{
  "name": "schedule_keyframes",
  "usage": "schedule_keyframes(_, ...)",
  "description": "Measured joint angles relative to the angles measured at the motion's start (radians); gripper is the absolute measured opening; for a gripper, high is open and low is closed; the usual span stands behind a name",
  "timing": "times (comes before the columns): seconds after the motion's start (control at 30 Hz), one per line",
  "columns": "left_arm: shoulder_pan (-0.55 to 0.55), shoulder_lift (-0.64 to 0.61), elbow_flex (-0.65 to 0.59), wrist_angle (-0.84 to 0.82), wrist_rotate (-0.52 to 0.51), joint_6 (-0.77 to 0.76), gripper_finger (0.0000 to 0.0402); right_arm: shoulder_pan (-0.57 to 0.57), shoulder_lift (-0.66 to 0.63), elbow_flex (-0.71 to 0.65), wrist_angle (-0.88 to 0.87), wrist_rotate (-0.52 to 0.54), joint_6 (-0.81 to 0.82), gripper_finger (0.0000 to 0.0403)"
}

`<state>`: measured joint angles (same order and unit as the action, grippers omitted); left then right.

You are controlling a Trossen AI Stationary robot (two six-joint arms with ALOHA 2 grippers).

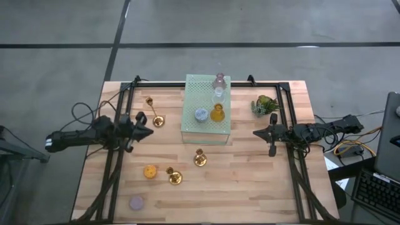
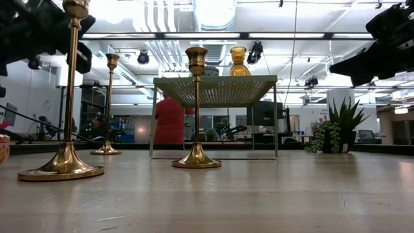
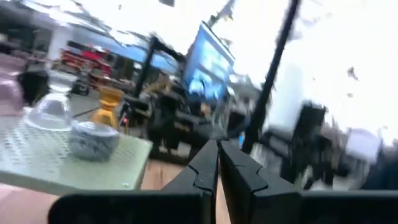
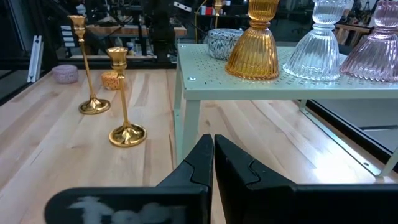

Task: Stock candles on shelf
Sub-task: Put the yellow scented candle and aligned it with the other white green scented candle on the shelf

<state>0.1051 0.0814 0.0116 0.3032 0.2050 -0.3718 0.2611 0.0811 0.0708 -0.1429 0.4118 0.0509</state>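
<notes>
The pale mint-green perforated shelf [image 1: 206,125] stands at the table's far middle. On its mesh top stand a mauve-pink glass candle [image 1: 219,80] holder, a clear one [image 1: 218,94], an amber one [image 1: 217,114] and a pale blue candle [image 1: 201,114]. An orange candle [image 1: 150,171] and a lilac candle [image 1: 136,202] rest on the table at the near left. My left gripper [image 1: 147,132] is shut and empty, left of the shelf. My right gripper [image 1: 257,132] is shut and empty, right of the shelf. The right wrist view shows the shelf [image 4: 205,87] with the amber glass candle [image 4: 252,43] holder ahead.
Three brass candlesticks stand on the table: one at the far left [image 1: 157,121], two near the middle [image 1: 200,160] [image 1: 174,179]. A small green plant [image 1: 265,105] stands right of the shelf. A black metal frame [image 1: 125,94] borders the table.
</notes>
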Motion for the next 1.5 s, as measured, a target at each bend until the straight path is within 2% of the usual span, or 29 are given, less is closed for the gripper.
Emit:
schedule_keyframes(0.13,0.001,0.001,0.006,0.037,-0.138,-0.117,0.0022,0.0,0.0,0.0,0.0,0.0,-0.001,0.0008)
schedule_keyframes(0.3,-0.015,0.025,0.05,-0.021,-0.108,-0.201,0.0053,0.0,0.0,0.0,0.0,0.0,0.0,0.0008)
schedule_keyframes(0.43,-0.022,0.052,0.092,-0.032,-0.104,-0.221,0.0113,0.0,0.0,0.0,0.0,0.0,-0.001,0.0008)
schedule_keyframes(0.6,-0.021,0.082,0.098,-0.042,-0.168,-0.231,0.0216,0.0,0.0,0.0,0.0,0.0,0.0,0.0008)
schedule_keyframes(0.73,-0.022,0.104,0.099,-0.042,-0.151,-0.228,0.0288,0.0,0.0,0.0,0.0,0.0,0.0,0.0008)
schedule_keyframes(0.83,-0.023,0.105,0.117,-0.041,-0.111,-0.198,0.0323,0.0,0.0,0.0,0.0,0.0,-0.001,0.0008)
schedule_keyframes(0.97,-0.04,0.11,0.187,-0.157,-0.101,-0.168,0.0334,0.0,0.0,0.0,0.0,0.0,-0.001,0.0008)
schedule_keyframes(1.17,-0.085,0.156,0.399,-0.635,-0.113,-0.13,0.033,0.0,0.0,0.0,0.0,0.0,0.0,0.0008)
schedule_keyframes(1.3,-0.117,0.225,0.506,-0.923,-0.154,-0.19,0.033,0.0,0.0,0.0,0.0,0.0,-0.001,0.0008)
schedule_keyframes(1.37,-0.132,0.272,0.525,-0.98,-0.167,-0.214,0.033,0.0,0.0,0.0,0.0,0.0,-0.001,0.0008)
schedule_keyframes(1.5,-0.164,0.371,0.526,-0.976,-0.167,-0.231,0.033,0.0,0.0,0.0,0.0,0.0,0.0,0.0008)
